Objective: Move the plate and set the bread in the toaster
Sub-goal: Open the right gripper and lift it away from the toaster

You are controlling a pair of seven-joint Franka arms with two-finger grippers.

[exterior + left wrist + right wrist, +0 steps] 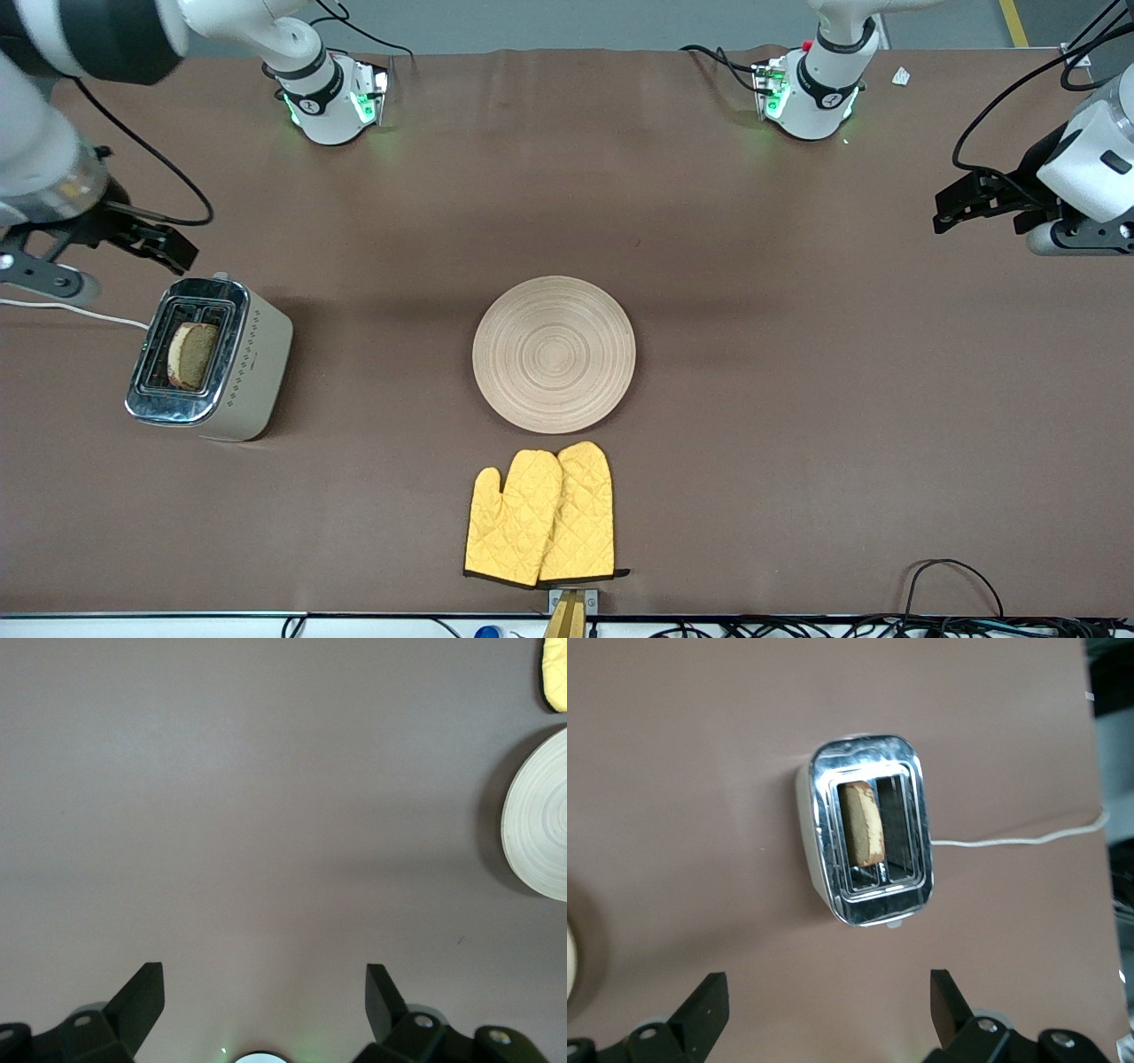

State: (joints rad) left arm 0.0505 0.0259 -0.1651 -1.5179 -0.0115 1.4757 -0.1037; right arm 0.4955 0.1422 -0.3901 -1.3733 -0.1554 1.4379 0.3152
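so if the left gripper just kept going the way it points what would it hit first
Probably just the bare table. The open left gripper points down at empty brown surface; the plate sits off to one side of that line, though depth is hard to judge.

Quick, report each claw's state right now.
Left claw: open, holding nothing, over bare table at the left arm's end.
Right claw: open, holding nothing, up beside the toaster, whose slot holds the bread.

One plate (554, 354), toaster (213, 359), bread (191, 354), two mitts (542, 517).
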